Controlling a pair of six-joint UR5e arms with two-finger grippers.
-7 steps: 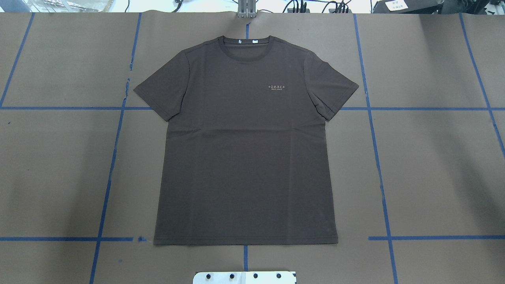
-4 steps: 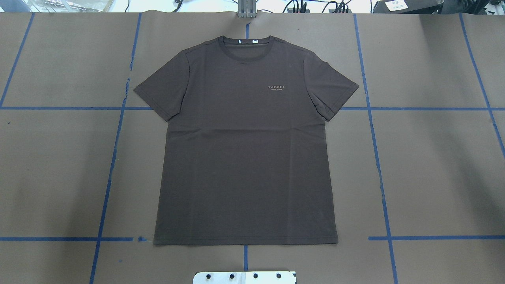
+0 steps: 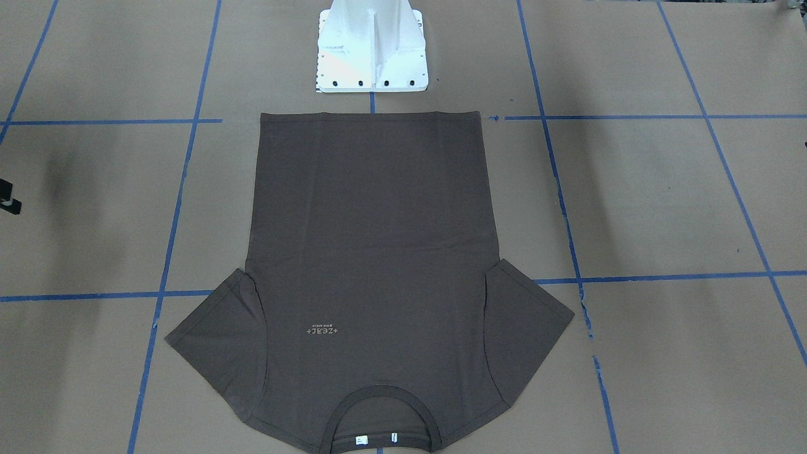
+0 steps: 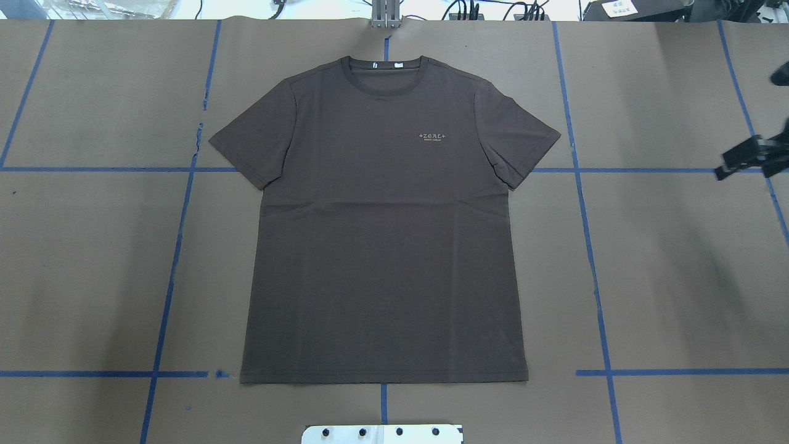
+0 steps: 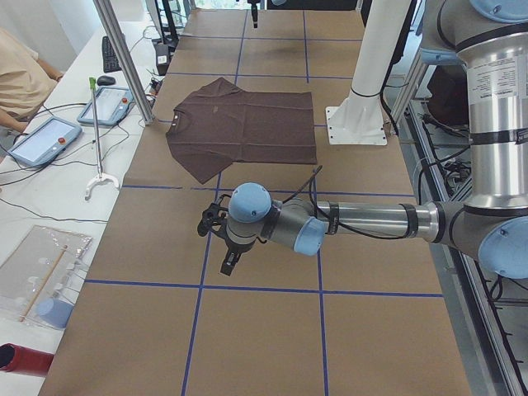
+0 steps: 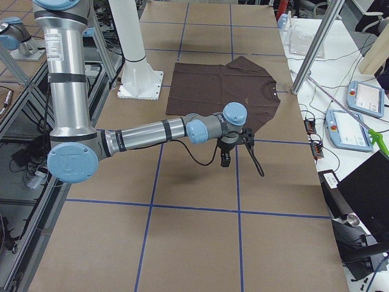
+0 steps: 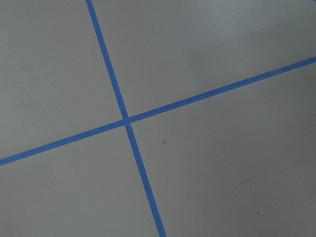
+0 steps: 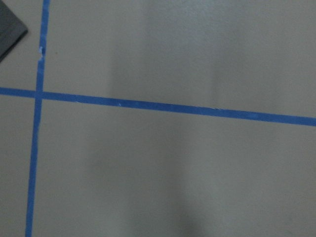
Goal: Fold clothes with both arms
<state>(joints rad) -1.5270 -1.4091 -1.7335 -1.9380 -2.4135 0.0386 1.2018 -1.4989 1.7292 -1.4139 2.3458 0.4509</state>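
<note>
Zero folds yet: the dark brown T-shirt (image 4: 382,234) lies flat, untouched, mid-way along the table (image 4: 92,259). My right gripper (image 4: 749,157) just poked into the overhead view's edge, so I reckon the approach is starting. The left gripper (image 5: 216,246) hangs well aside. Both are empty, but how open they are I can't tell.

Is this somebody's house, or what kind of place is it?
Probably a robot lab, not a house: a robot arm over a table gridded with blue tape, and control tablets nearby.

The right claw (image 4: 739,159) is cut off at the overhead view's edge, its grip unclear; the left claw (image 5: 216,243), well apart from it, is too small to judge.
</note>
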